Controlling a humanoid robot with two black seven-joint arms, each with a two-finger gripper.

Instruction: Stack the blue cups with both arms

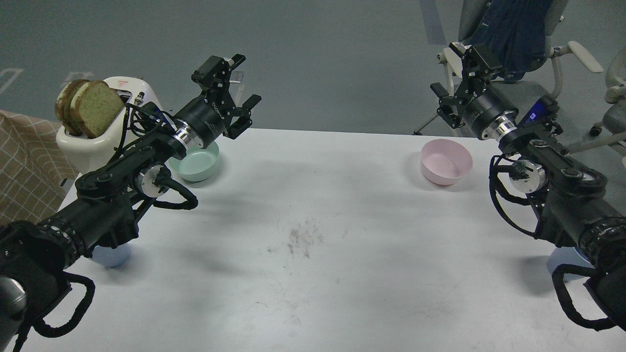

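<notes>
Both arms are up over the white table (313,274), each pincer raised past the far edge and holding nothing. The left gripper (238,88) has its fingers spread wide apart, clearly gaping, with only air between them. The right gripper (452,80) looks parted too, one finger up high and one lower down, empty as well.

Writing: there's white lettering on the black barrel of the left wrist just behind the pincer, but it's too small and slanted for me to read. Some red print on the toaster (105,134) too, also unreadable.

The blue cups are nowhere near the pincers. The left cup (111,255) sits well back from the left gripper, down under the left arm (146,161) near the near-left table corner, mostly hidden by the forearm. The right cup (565,256) is likewise far behind the right gripper, peeking out under the right arm (552,176) by the right edge.

Just below the left pincer is the mint-green bowl (199,164), partly covered by the wrist. The pink bowl (446,161) sits below and slightly left of the right pincer. The toaster, with bread slices (90,107) sticking out, is off to the left of the left pincer.
</notes>
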